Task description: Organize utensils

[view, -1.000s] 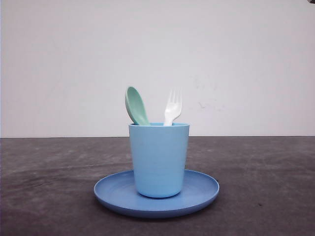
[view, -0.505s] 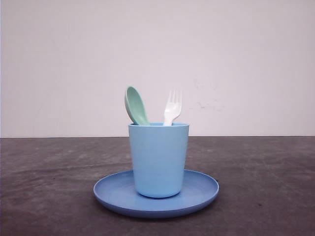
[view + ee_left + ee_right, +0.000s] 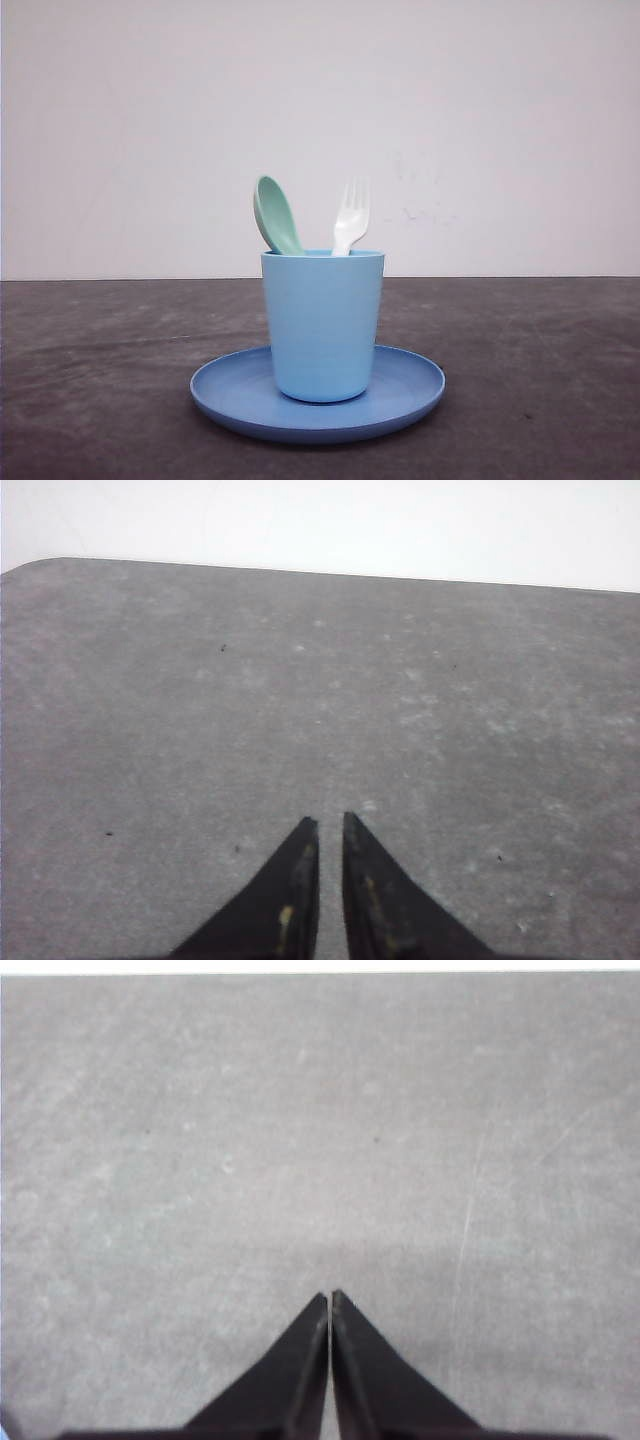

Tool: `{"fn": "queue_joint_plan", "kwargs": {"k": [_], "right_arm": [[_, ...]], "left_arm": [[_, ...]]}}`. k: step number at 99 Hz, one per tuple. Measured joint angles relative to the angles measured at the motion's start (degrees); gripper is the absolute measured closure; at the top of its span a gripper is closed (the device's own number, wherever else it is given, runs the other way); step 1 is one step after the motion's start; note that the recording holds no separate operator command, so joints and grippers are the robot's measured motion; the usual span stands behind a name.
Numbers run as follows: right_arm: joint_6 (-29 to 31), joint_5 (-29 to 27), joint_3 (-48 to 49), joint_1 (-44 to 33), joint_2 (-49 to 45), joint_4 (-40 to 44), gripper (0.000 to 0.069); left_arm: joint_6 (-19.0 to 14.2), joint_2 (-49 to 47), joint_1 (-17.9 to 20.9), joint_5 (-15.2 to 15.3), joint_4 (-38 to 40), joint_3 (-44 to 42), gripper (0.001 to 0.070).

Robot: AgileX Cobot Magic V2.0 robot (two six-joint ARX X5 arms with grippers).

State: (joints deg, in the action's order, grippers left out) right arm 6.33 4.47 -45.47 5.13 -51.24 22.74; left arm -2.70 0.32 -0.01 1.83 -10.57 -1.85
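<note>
1. While I look for a brand, a label or any writing, none can be read on the light blue cup (image 3: 322, 325), on the round blue plate (image 3: 410, 385), or on either utensil.
2. Upright in the cup stands the mint-green spoon (image 3: 277, 215), its oval bowl above the rim on the cup's left side, tilted a little to the left.
3. Just beside it, on the cup's right side, the white fork (image 3: 351, 217) stands with its tines up; the two heads are apart, not touching.
4. Both handles go down inside the cup and are hidden by its wall.
5. Under the cup, the plate sits flat on the dark grey counter (image 3: 100, 380), the cup near its middle.
6. Away from the cup, the left gripper (image 3: 330, 822) hangs over bare counter, its black fingers (image 3: 296, 880) nearly together with a thin slit between them, holding nothing.
7. Likewise the right gripper (image 3: 329, 1297) is over bare counter, fingers (image 3: 370, 1370) pressed together at the tips and empty.
8. Neither utensil lies near either pair of fingers in the wrist views.
</note>
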Motion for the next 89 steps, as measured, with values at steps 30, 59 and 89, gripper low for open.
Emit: {"fn": "queue_joint_plan", "kwargs": {"k": [30, 59, 89], "right_arm": [[-0.55, -1.05, 0.0, -0.28, 0.17, -0.28, 0.0687], [-3.5, -3.02, 13.22, -1.6, 14.34, -2.58, 0.0687], [-3.5, -2.99, 33.24, -1.6, 38.1, -4.26, 0.0687]], "left_arm": [[0.0, 0.0, 0.0, -0.02, 0.0, 0.0, 0.0692], [0.0, 0.0, 0.0, -0.02, 0.0, 0.0, 0.0692], [0.0, 0.0, 0.0, -0.02, 0.0, 0.0, 0.0692]]}}
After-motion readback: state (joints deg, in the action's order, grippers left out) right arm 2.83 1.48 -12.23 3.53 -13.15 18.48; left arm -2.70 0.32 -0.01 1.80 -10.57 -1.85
